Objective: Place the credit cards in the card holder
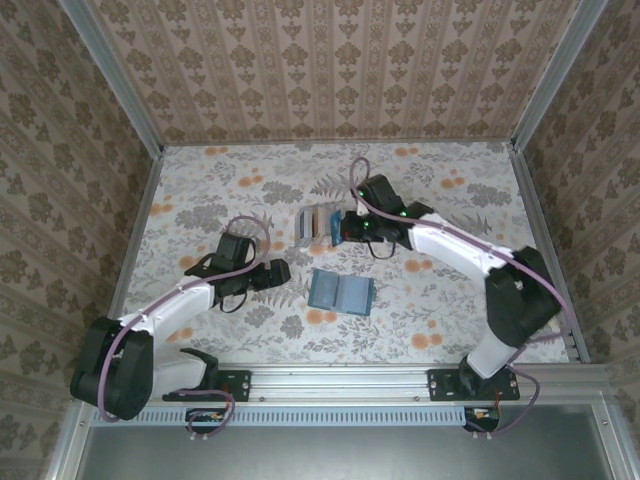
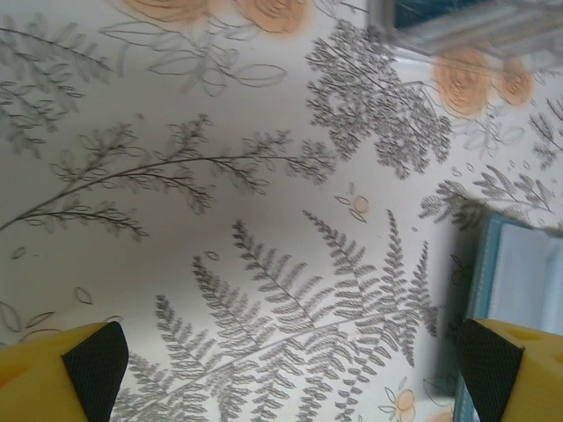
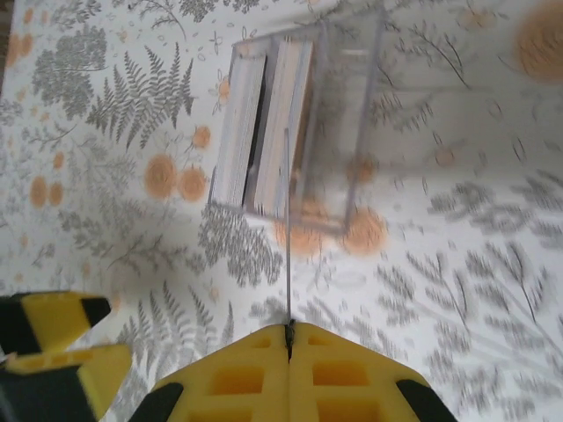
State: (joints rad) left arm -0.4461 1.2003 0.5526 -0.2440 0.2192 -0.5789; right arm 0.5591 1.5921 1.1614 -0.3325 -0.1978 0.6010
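Note:
The clear card holder (image 1: 312, 224) (image 3: 343, 114) stands upright near the table's middle, with cards (image 3: 264, 132) standing in its left slots. My right gripper (image 1: 346, 229) (image 3: 288, 330) is just right of it, shut on a thin credit card (image 3: 287, 237). That card shows edge-on in the right wrist view and blue (image 1: 334, 222) from above, its far end in the air above the holder. My left gripper (image 1: 278, 272) (image 2: 290, 360) hangs open over bare table, left of the teal wallet (image 1: 341, 292) (image 2: 523, 281), nothing between its fingers (image 2: 88, 365).
The teal wallet lies open and flat in front of the holder, between the two arms. Metal frame rails (image 1: 135, 220) and patterned walls bound the table on three sides. The holder's edge (image 2: 457, 22) shows at the top of the left wrist view.

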